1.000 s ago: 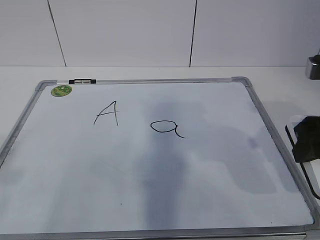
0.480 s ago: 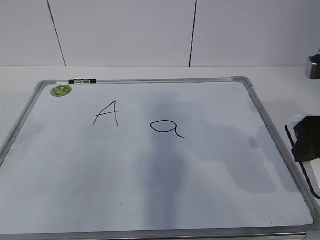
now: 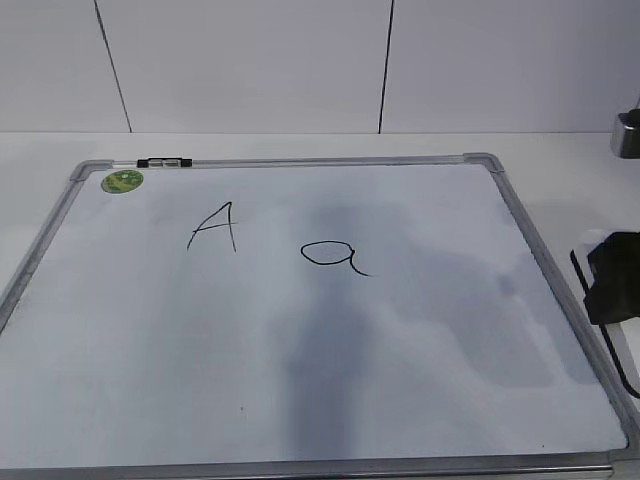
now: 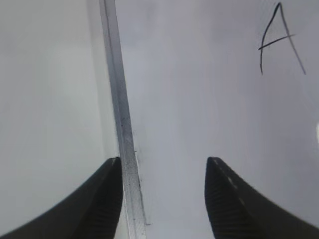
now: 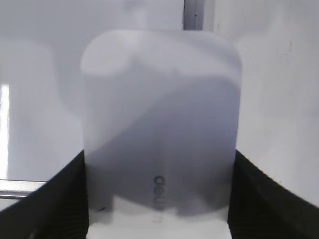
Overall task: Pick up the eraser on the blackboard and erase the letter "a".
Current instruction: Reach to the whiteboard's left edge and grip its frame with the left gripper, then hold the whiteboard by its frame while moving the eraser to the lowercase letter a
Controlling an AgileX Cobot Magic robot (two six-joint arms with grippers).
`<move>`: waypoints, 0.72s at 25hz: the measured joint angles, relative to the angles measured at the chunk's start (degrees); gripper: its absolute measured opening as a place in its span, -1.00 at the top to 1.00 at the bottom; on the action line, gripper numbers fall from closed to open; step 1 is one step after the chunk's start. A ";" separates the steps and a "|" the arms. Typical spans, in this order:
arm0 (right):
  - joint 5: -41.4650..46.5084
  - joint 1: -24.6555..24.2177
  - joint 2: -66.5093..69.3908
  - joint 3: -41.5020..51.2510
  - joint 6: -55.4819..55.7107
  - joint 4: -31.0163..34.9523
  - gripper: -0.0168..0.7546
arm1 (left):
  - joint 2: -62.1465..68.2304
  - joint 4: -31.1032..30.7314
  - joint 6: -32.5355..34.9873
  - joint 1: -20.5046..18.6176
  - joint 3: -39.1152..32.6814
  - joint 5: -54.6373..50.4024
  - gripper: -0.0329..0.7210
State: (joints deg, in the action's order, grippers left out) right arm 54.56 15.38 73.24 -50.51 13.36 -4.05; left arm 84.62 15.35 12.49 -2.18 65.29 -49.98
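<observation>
The white glossy eraser [image 5: 159, 124], with small grey lettering, fills the right wrist view. My right gripper [image 5: 159, 155] is shut on it, one black finger pressed against each long side. The blackboard [image 3: 420, 390] lies flat with the lowercase letter "a" [image 3: 332, 256] drawn near its middle. A black part of my right arm [image 3: 612, 280] shows just off the board's right edge. My left gripper [image 4: 163, 160] is open and empty, and hangs over the board's left frame rail [image 4: 117, 99].
A capital "A" [image 3: 215, 227] stands to the left of the "a" and also shows in the left wrist view [image 4: 279, 42]. A green sticker [image 3: 122, 181] and a small black-and-silver clip [image 3: 164, 162] sit at the board's far left corner. A white wall rises behind.
Only the grey shadow down the middle of the board has shifted a little. The letters, the board and the right arm's black part stay where they were.
</observation>
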 joint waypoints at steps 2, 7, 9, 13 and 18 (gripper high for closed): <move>0.00 0.00 0.00 0.00 0.00 0.00 -0.42 | 4.40 -1.41 0.00 0.00 3.33 -3.13 -0.12; 0.00 0.00 0.00 0.00 0.00 0.00 -0.42 | 12.63 -3.79 0.00 0.00 8.26 -9.07 -0.12; 0.00 0.00 0.00 0.00 0.00 0.00 -0.42 | 14.92 -4.49 0.00 0.00 8.80 -8.77 -0.12; 0.00 0.00 0.00 0.00 0.00 0.00 -0.42 | 17.84 -5.71 0.00 0.00 8.93 -7.39 -0.11; 0.00 0.00 0.00 0.00 0.00 0.00 -0.42 | 20.15 -6.05 0.00 0.00 8.93 -5.92 0.02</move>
State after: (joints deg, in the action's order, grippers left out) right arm 54.56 15.38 73.24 -50.51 13.36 -4.05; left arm 104.78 9.29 12.49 -2.18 74.23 -55.90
